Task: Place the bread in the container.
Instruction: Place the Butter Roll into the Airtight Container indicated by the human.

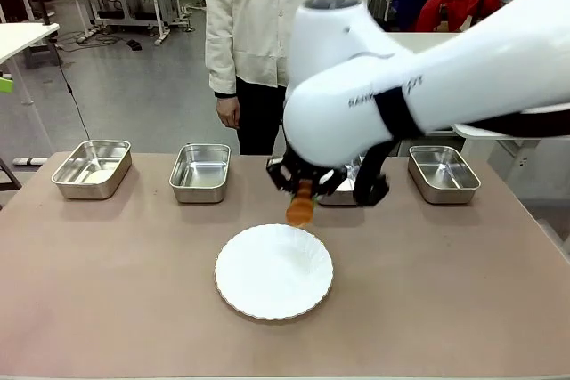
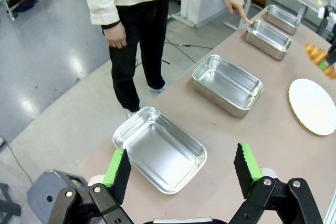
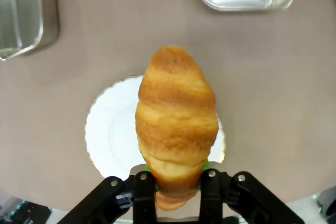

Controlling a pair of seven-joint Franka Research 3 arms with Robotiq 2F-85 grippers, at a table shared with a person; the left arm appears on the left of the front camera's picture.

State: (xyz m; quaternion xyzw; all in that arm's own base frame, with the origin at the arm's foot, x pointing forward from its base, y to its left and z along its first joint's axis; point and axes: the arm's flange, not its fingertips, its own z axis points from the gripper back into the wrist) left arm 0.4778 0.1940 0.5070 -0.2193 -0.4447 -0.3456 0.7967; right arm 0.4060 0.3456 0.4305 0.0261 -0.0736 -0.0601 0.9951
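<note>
A: Right claw [image 3: 177,182] status?
B: Pinching the bread [image 3: 176,124] by one end, above the white plate [image 1: 273,271], clear of the worktop [image 1: 107,291].
A: Left claw [image 2: 182,167]?
B: Spread wide, off to the left of the containers.

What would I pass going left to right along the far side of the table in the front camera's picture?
First steel pan → second steel pan → the robot's right hand holding the bread → last steel pan. Another pan is hidden behind the hand, so I left it out.
</note>
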